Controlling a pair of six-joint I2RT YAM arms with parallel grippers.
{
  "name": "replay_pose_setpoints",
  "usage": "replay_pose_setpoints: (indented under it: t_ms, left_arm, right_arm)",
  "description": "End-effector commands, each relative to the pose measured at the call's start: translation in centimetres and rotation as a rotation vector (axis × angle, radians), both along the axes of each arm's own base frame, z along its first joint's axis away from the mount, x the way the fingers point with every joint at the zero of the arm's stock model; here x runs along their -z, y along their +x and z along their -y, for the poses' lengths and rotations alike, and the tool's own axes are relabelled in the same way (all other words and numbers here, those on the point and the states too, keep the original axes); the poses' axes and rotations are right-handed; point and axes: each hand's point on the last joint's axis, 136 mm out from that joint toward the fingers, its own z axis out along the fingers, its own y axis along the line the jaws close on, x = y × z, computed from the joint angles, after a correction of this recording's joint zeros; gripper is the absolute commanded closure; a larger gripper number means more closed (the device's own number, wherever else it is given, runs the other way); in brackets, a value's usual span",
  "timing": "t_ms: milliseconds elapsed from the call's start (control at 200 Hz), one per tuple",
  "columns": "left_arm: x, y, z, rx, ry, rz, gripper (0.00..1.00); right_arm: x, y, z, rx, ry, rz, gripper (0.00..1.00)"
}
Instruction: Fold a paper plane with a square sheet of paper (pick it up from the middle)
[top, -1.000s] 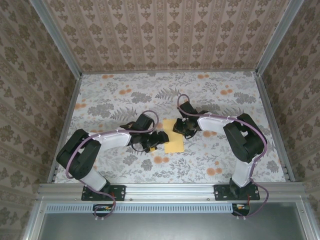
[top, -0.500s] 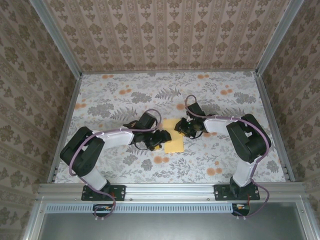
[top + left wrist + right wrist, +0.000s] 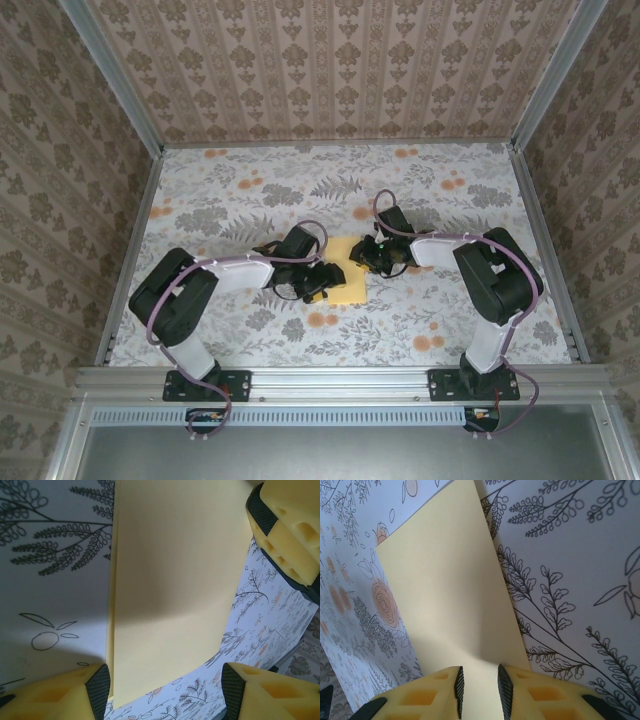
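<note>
Floral table (image 3: pixel 230 200); arms bent inward, left pincer (image 3: pixel 325 284), right pincer (image 3: pixel 366 258) at paper (image 3: pixel 351 291).

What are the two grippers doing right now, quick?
Left gripper: open, fingers straddling the square sheet of paper.
Right gripper: fingers nearly together on the sheet; whether it grips cannot be told.

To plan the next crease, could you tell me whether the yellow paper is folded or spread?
Folded, apparently: the paper shows two layers along its left edge in the left wrist view.
</note>
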Motion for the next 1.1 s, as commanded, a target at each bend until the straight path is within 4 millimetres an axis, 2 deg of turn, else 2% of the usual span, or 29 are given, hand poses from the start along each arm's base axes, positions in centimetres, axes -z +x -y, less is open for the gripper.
replay_pose_setpoints:
  t_ms: [0, 495, 760, 925, 1095]
  left_arm:
    - [-0.5, 0.2, 0.9, 0.0, -0.025, -0.012, 0.37]
    - [-1.4, 1.2, 1.5, 0.007, -0.093, 0.063, 0.47]
    - [-2.5, 3.8, 1.2, 0.036, -0.151, 0.186, 0.45]
    - [-1.8, 4.8, 0.7, 0.028, -0.153, 0.183, 0.45]
    - [-1.2, 4.6, 1.1, 0.034, -0.174, 0.15, 0.48]
  right_arm:
    - [4.0, -2.5, 2.2, 0.037, -0.1, -0.126, 0.7]
    - [4.1, -2.7, 2.2, 0.032, -0.103, -0.13, 0.71]
    - [4.1, -2.8, 2.2, 0.028, -0.101, -0.13, 0.71]
    - [4.0, -2.8, 2.2, 0.029, -0.101, -0.131, 0.71]
    - [3.7, -2.8, 2.1, 0.025, -0.095, -0.126, 0.71]
